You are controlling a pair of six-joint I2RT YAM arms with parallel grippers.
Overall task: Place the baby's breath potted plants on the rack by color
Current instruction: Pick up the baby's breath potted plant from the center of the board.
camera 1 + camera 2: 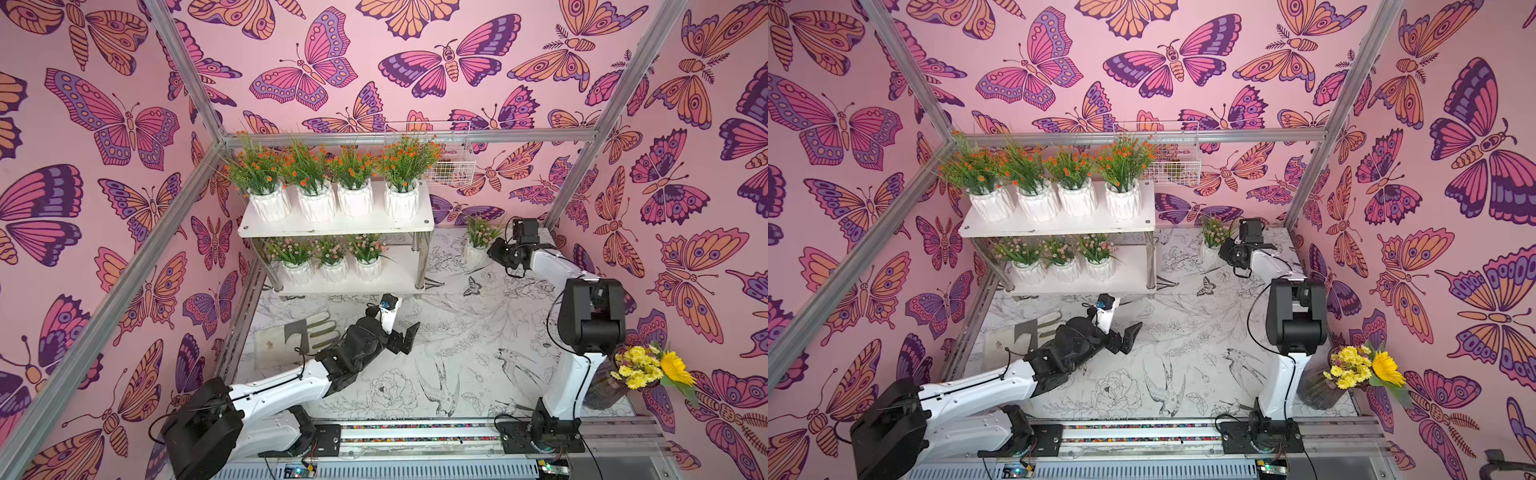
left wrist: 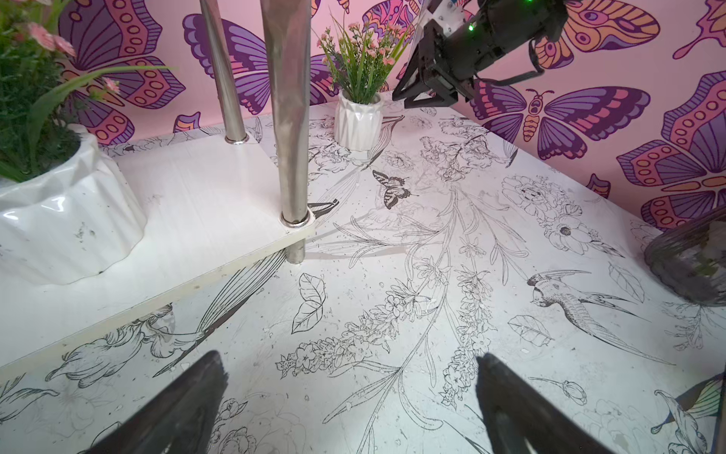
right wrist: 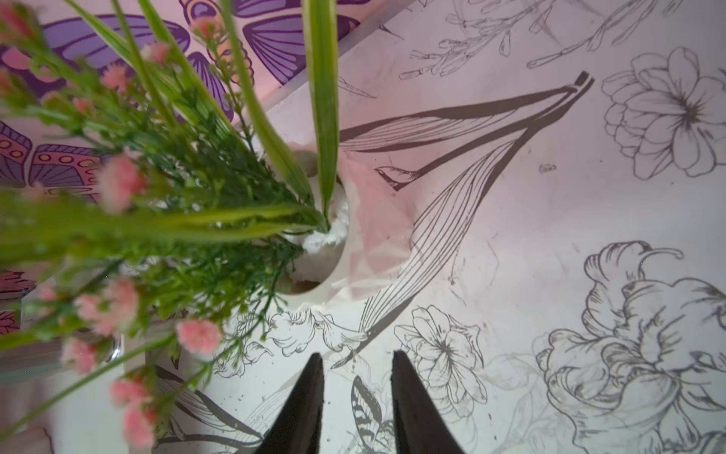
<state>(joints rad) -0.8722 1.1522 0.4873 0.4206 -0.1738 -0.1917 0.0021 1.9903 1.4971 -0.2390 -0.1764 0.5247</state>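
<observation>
The rack [image 1: 336, 226] stands at the back left. Its upper tier holds several orange baby's breath potted plants [image 1: 355, 183], and the lower tier holds three pink ones [image 1: 330, 259]. The right end of the lower shelf [image 2: 204, 204] is bare. One more pink plant [image 1: 478, 241] [image 2: 359, 118] stands upright on the table at the back right. My right gripper [image 1: 492, 251] [image 3: 357, 357] hovers just beside its white pot [image 3: 365, 236], narrowly open with nothing between the fingers. My left gripper [image 1: 405, 328] [image 2: 349, 365] hangs wide open and empty over the table in front of the rack.
A white wire basket [image 1: 451, 162] hangs on the back wall beside the rack. A dark vase of yellow flowers with a sunflower [image 1: 648, 365] stands at the front right. A glove [image 1: 320, 326] lies on the table at the left. Metal frame posts [image 1: 582, 178] border the cell.
</observation>
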